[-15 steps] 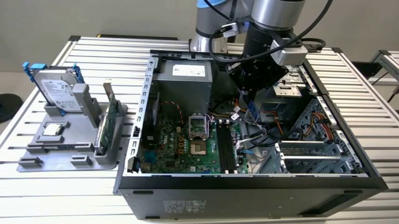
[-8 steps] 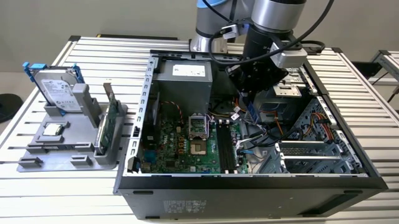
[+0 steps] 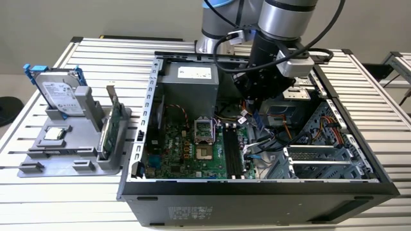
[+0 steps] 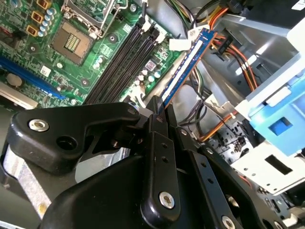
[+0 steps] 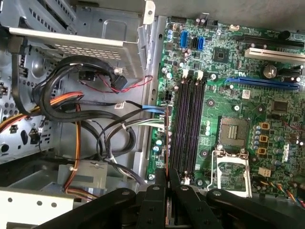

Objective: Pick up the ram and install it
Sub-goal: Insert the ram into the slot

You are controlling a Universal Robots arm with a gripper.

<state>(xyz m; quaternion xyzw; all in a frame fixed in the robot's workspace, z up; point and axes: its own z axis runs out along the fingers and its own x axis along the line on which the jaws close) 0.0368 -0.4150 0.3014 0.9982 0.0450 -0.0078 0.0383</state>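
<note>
A table [image 3: 359, 86] of pale ribbed metal slats stands before a plain light wall [image 3: 128, 17], with a dark floor patch [image 3: 7, 107] at the exterior view's left.

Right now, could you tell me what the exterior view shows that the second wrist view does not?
Exterior view alone: the whole open case on a slatted table, a grey tray on the exterior view's left holding a hard drive and a green card, and the arm reaching into the case.

Second wrist view alone: the gripper shut on the ram, held edge-on above the board, and a blue bracket.

Both: the motherboard, black slots and CPU socket.
</note>
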